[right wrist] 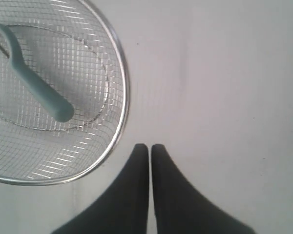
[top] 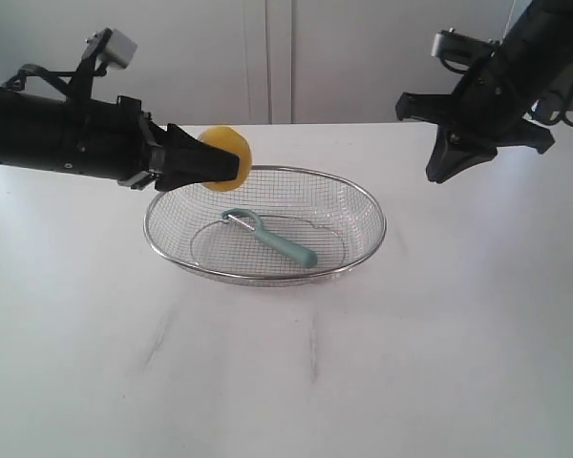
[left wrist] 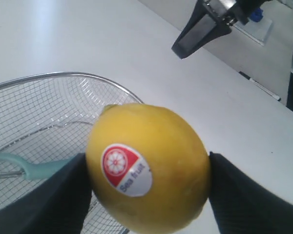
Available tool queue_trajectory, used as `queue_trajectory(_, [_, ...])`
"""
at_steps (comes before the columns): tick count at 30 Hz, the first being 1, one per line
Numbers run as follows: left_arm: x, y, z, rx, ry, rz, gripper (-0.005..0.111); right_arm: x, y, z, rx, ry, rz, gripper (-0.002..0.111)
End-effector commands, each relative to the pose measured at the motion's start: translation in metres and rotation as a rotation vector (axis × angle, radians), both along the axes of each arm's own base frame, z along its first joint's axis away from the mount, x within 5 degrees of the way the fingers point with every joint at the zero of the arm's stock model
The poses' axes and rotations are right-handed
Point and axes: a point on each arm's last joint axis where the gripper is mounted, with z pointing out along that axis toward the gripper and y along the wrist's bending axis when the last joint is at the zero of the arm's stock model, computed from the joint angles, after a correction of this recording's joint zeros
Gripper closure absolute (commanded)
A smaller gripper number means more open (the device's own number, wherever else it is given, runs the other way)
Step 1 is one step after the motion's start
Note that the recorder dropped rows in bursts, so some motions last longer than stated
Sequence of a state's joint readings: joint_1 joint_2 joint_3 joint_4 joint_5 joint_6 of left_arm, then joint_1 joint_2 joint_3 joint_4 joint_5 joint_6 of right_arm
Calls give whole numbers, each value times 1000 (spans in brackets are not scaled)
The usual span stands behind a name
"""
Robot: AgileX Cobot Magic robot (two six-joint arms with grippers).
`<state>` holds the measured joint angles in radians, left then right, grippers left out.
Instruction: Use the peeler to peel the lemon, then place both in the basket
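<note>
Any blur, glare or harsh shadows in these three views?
Exterior view: even light, basket sharp, only faint shadow beneath. Left wrist view: lemon crisp, sticker readable, table washed out bluish-white behind. Right wrist view: peeler sharp, right gripper a featureless dark silhouette.

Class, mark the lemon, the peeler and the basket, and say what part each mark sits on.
lemon (left wrist: 161, 156): left wrist view, yellow skin beside the sticker.
peeler (top: 286, 245): exterior view, middle of the teal handle.
basket (right wrist: 125, 97): right wrist view, on the metal rim.

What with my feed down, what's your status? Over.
Left gripper holds lemon near basket rim. Right gripper shut, empty. Peeler lies in basket. Nothing blocking.
</note>
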<state>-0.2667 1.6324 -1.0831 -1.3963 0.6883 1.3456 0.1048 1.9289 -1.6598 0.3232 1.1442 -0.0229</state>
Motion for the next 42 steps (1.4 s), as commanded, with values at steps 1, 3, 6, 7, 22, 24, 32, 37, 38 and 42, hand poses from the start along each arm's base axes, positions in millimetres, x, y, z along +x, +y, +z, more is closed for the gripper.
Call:
queue_trajectory(1, [3,3,2,88,47,25,107,-1,-11,4,-60,-13,-5,106])
queue_trajectory(3, [4,5,4,152,83,36,107,-1,-12,4,-66,-13,-4,106])
queue_trajectory(6, [8,11,6,269,105,52,107,0,-12,4,-66,-18,-5,106])
queue_trajectory(7, [9,12,7,301,111,63,107,0,-12,4,-66,-22,-6,106])
queue_trajectory(22, [9,-7,32,789,37,254,107,0,-12,5,-66,-27,-8,106])
queue_trajectory(24, [13,-12,31,853,60,274,107,0,-12,5,-66,-27,-8,106])
queue_trajectory(32, [47,-34,14,850,165,253,107,1,-12,5,-64,-29,-9,106])
queue_trajectory(37, [63,-49,-6,797,223,240,107,1,-12,5,-64,-29,-9,106])
queue_trajectory(38, [66,-52,-10,786,219,240,107,1,-12,5,-64,-29,-9,106])
queue_trajectory(42, [75,-60,-35,763,258,233,107,1,-12,5,-64,-29,-9,106])
